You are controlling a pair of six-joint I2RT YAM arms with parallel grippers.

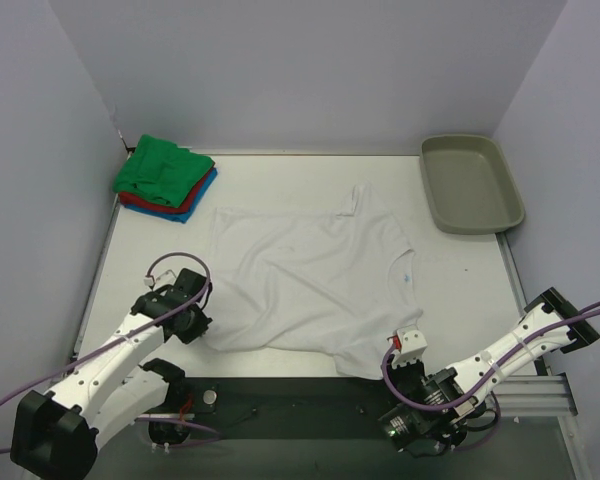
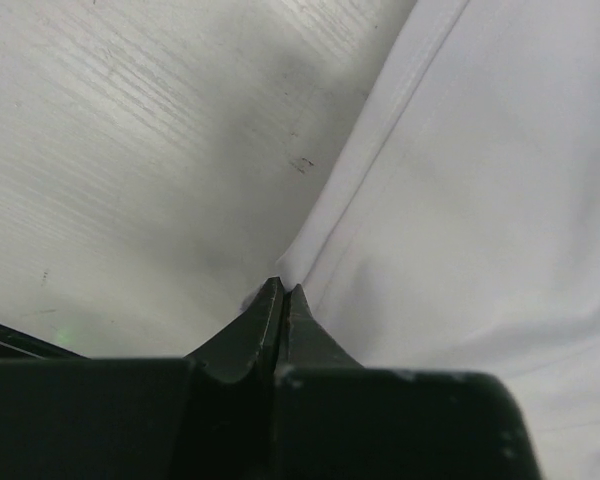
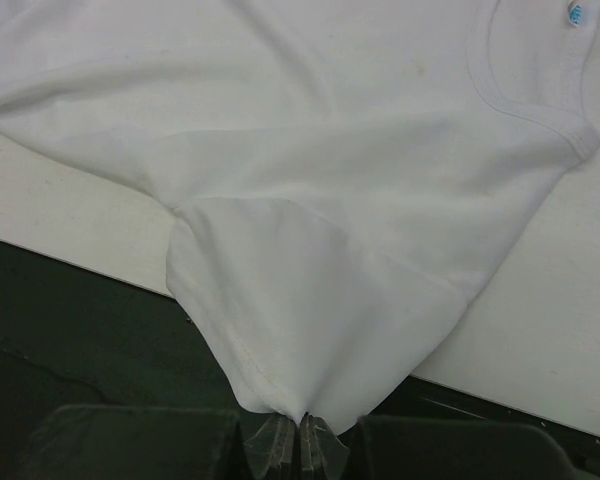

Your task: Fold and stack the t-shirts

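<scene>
White tee [image 1: 310, 280] lay crosswise, hem clenched in the left pincer [image 2: 283, 292], collar beside the right pincer [image 3: 302, 432] grasping its sleeve

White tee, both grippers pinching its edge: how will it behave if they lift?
Likely floppy: the white t-shirt lies wrinkled and its sleeve hangs past the edge of the table, so the middle should sag between the left gripper and right gripper. Probably light: two small pinches hold it. A pinch may slip, since each grips only an edge.
</scene>
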